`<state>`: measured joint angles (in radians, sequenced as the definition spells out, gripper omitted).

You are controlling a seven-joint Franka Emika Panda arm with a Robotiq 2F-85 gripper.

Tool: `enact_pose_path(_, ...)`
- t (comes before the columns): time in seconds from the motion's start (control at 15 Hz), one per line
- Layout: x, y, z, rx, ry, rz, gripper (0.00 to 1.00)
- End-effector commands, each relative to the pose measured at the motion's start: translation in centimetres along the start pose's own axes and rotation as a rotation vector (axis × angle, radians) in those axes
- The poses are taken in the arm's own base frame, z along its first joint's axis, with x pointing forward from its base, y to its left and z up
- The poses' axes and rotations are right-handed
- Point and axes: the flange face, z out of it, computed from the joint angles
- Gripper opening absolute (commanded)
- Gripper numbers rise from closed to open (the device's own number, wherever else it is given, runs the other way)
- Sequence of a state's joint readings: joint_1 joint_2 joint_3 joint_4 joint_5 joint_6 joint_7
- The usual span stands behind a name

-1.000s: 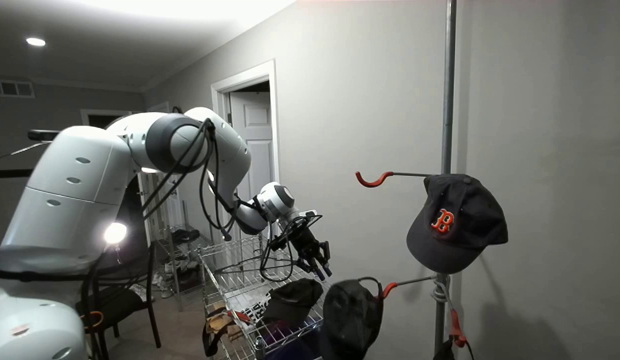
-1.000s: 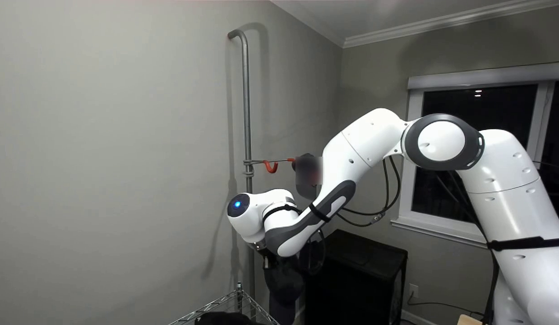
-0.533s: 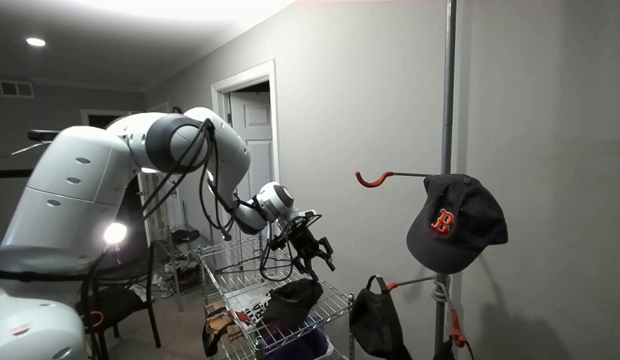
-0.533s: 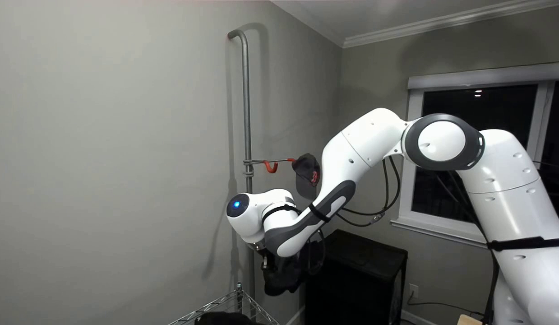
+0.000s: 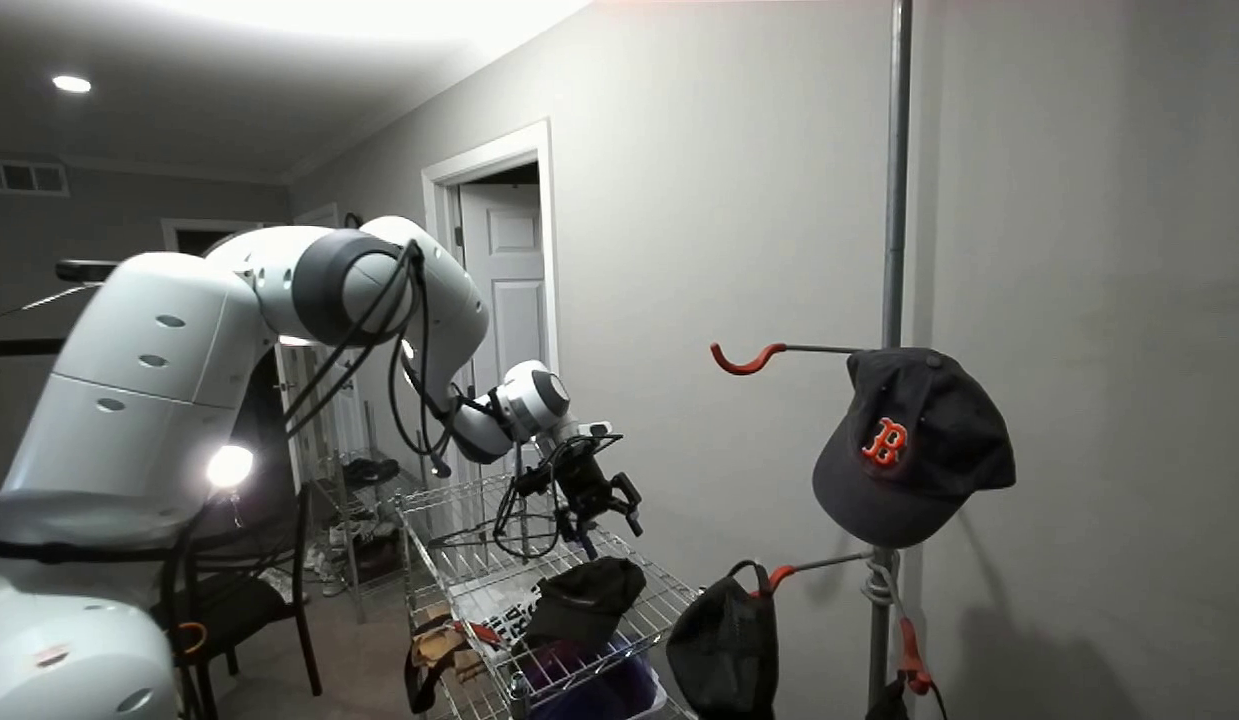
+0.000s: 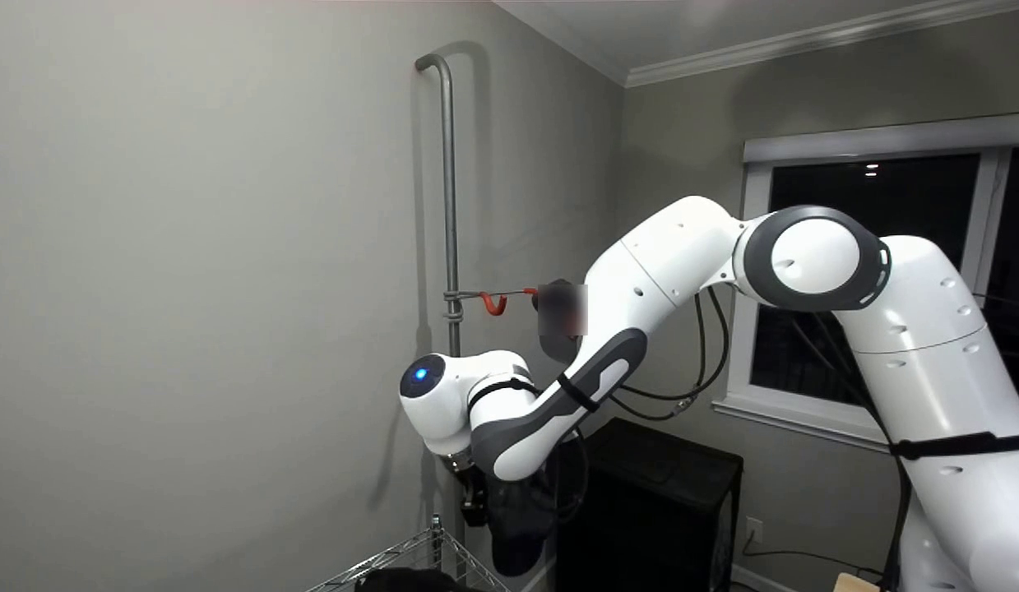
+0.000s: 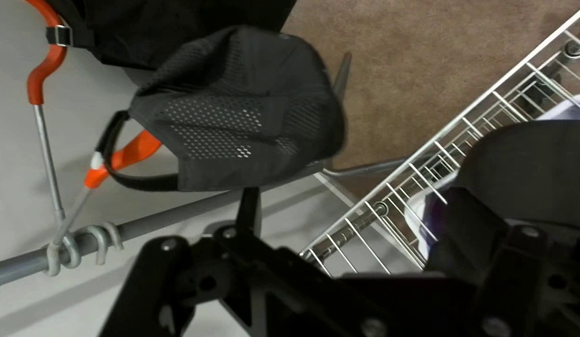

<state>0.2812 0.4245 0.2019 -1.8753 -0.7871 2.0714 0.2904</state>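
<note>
My gripper (image 5: 613,538) stands open above the wire shelf, nothing between its fingers. In the wrist view the gripper (image 7: 378,192) shows its left finger (image 7: 249,210) plainly; the right one blends into dark shapes. A dark mesh-backed cap (image 7: 243,117) hangs by its strap around an orange-red hook (image 7: 140,147). This hanging cap (image 5: 724,645) is apart from the gripper, down and to the right in an exterior view. Another black cap (image 5: 587,600) lies on the shelf just under the fingertips. A navy cap with a red B (image 5: 919,450) hangs higher up.
A metal pole (image 5: 894,200) carries the hooks, including a bare red hook (image 5: 744,362). The wire rack (image 5: 669,600) has a bin of purple things (image 5: 599,690) below. Another black item (image 7: 177,28) hangs from a second hook. A black cabinet (image 6: 641,493) stands by the window.
The fingers have spread from nearly together to wide. The arm has drawn back left in an exterior view. The mesh-backed cap swung right, then back left, on its hook.
</note>
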Motion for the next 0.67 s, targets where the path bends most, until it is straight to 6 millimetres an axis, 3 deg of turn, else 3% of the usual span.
enact_pose_path(0.0, 0.4, -2.3, -0.2, 0.091, 0.051, -0.032, 1.00)
enact_pose_path(0.2, 1.4, -4.3, -0.3, 0.122, 0.102, -0.073, 1.00)
enact_pose_path(0.6, 4.5, -8.8, -3.7, 0.219, 0.278, -0.148, 1.00)
